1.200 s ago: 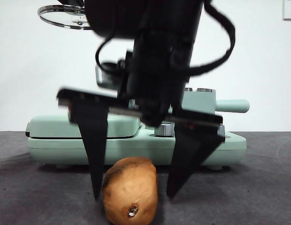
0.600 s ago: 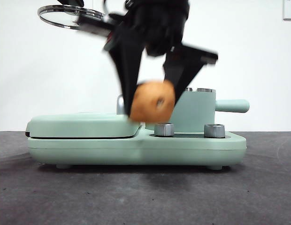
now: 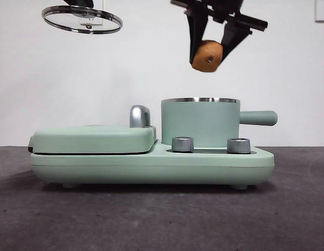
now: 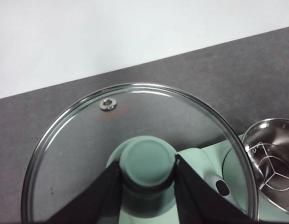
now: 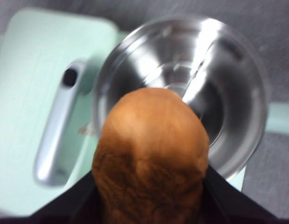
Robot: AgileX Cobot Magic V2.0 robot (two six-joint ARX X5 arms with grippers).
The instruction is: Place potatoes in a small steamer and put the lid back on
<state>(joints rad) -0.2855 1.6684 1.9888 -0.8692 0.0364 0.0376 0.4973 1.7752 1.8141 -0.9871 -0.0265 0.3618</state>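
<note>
High above the mint-green steamer (image 3: 200, 123), my right gripper (image 3: 211, 44) is shut on the brown potato (image 3: 207, 56). In the right wrist view the potato (image 5: 151, 158) fills the space between the jaws, with the steamer's open steel bowl (image 5: 230, 102) beneath it. My left gripper (image 4: 148, 179) is shut on the lid's green knob (image 4: 147, 163), holding the round glass lid (image 3: 82, 19) level up in the air at the far left. The left wrist view also shows the steamer's inside (image 4: 274, 168) with a wire rack.
The steamer stands on a wide mint-green base (image 3: 151, 162) next to a flat green grill cover (image 3: 94, 138) with a chrome handle (image 3: 139, 115). Two steel dials (image 3: 183, 144) face forward. The steamer's straight handle (image 3: 258, 117) points right. Dark table (image 3: 151, 219) lies in front.
The right gripper closed on the potato at the table's front, lifted it and carried it back and up to above the steamer. The lid stayed held in place.
</note>
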